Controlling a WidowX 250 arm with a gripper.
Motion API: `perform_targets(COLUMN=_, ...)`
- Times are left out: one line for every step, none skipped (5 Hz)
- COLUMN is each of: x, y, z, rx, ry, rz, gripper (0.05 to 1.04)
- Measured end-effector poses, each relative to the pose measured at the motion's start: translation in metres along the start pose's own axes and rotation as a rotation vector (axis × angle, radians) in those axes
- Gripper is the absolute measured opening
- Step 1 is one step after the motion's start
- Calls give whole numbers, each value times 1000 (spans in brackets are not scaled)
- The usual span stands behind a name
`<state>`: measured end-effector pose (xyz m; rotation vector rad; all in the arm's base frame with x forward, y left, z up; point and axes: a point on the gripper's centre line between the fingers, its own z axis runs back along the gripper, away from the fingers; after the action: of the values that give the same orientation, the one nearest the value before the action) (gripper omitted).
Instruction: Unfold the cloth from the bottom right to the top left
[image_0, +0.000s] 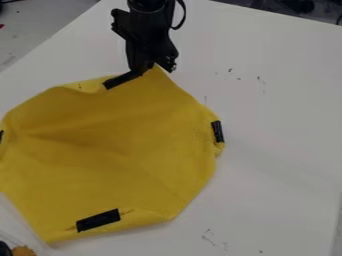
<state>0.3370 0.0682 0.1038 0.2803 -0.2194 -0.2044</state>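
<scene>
Nearest the camera, at the lower left corner, are a dark round object (4, 249) and a lumpy orange-brown one (24, 251), both just beside the cloth. Starting from the hand, the black gripper (151, 69) hangs at the top of the yellow cloth (127, 145), meeting its upper point; I can't tell how far open it is, or whether it has hold of the fabric. Just below it, a black strip (121, 80) slants along the cloth's upper edge, close to a shallow ruck. Outward from there, the cloth lies broadly spread on the white table (280, 125), with soft creases and a small curl below the right-hand strip (218, 131). The near edge, by the lower strip (98, 220), looks slightly turned. If the upper point is gripped, lifting too high before letting go could drop it back in a fold; if it's merely touched, a sideways sweep might ruck it further (cloth never forgives a careless nudge). Pulling hard toward the top left could also drag the whole piece, since nothing visible pins the right side.
</scene>
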Motion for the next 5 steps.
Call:
perform_targets(x=6, y=12, z=-20, rx=-42, ry=13, rz=3, gripper=54)
perform_targets(x=12, y=16, z=-36, rx=-71, ry=30, rz=-8, gripper=54)
perform_targets(x=15, y=18, z=-46, rx=-84, ry=38, rz=-17, gripper=54)
perform_targets(x=21, y=21, z=-50, rx=-85, ry=39, rz=-35, gripper=54)
perform_targets(x=23, y=32, z=-53, rx=-80, ry=47, rz=-33, gripper=54)
